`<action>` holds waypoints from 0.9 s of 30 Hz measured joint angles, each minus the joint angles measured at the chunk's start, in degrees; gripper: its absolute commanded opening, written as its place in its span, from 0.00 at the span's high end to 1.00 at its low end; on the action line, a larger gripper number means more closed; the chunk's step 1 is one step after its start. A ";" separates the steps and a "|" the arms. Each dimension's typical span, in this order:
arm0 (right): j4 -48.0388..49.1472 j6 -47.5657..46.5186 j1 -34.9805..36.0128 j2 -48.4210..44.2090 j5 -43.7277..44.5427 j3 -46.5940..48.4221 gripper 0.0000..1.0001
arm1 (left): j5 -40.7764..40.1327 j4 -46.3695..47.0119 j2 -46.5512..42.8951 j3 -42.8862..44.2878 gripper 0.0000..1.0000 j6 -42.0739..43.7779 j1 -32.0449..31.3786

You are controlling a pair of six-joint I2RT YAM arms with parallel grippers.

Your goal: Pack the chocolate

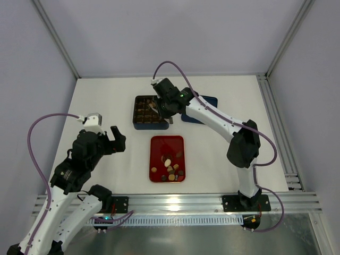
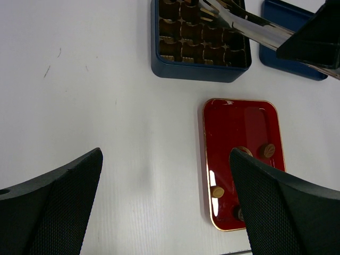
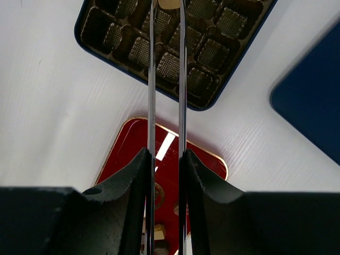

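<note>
Right jaws clamped on steel tweezers point(image 3: 151, 79); tips pinch tan chocolate point(image 3: 169, 3) over blue box point(image 1: 143, 126) grid. Remaining chocolate point(image 1: 169, 169) loose on red tray point(image 1: 166, 144). Left jaws apart above worktop point(image 2: 79, 79). Pieces likely light, smooth, brittle (pinch gently across sides).
</note>
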 measured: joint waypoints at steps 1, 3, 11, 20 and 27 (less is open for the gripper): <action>-0.02 0.00 -0.35 1.36 -0.04 1.27 0.67 | -0.02 0.00 0.00 0.00 0.00 0.00 0.00; 0.22 0.00 -0.70 3.54 -0.11 3.52 0.67 | 0.00 0.00 0.00 0.00 0.00 0.00 0.00; 0.61 0.07 -0.72 7.15 -0.44 5.79 0.64 | -0.02 0.00 0.00 0.00 0.00 0.00 0.00; 0.76 0.22 -0.72 7.37 -0.42 5.97 0.57 | 0.00 0.00 0.00 0.00 0.00 0.00 0.00; 0.76 0.22 -0.72 7.41 -0.33 7.76 0.57 | 0.00 0.00 0.00 0.00 0.00 0.00 0.00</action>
